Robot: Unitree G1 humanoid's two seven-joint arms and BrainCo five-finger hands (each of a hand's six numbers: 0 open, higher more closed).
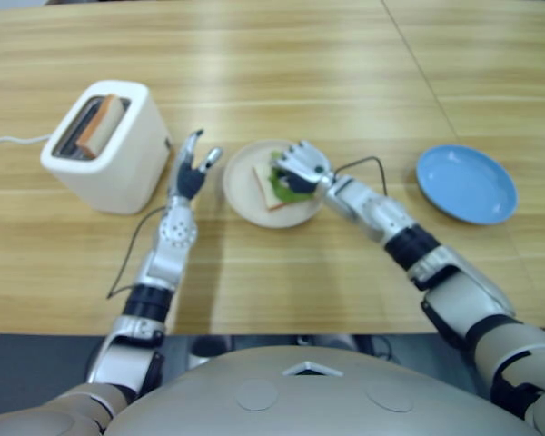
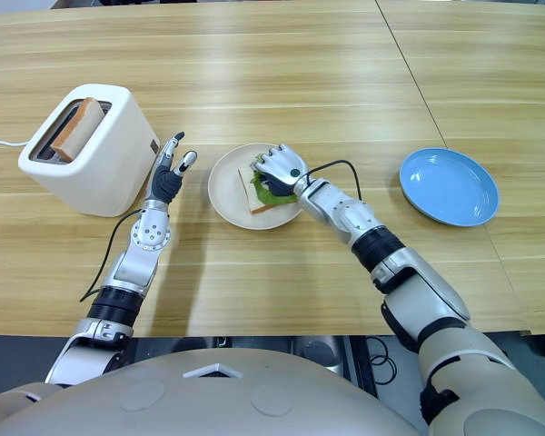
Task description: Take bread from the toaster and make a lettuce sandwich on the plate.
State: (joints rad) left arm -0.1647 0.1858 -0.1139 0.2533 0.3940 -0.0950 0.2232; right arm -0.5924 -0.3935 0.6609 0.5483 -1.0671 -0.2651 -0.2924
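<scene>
While left robot hand (image 2: 167, 180) is spread | right robot hand (image 2: 279, 165) seemingly pinches lettuce (image 2: 271, 193)

Bread (image 2: 78, 125) in toaster (image 2: 109, 182), lettuce (image 2: 262, 196) prob on plate (image 2: 224, 187)

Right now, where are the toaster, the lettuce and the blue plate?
toaster (image 2: 93, 178): right eye view, white front wall
lettuce (image 2: 264, 194): right eye view, its visible green edge
blue plate (image 2: 450, 186): right eye view, bare middle

Silver-grey left hand (image 2: 166, 178) and right hand (image 2: 277, 166) trail thin black cables (image 2: 332, 164).
</scene>
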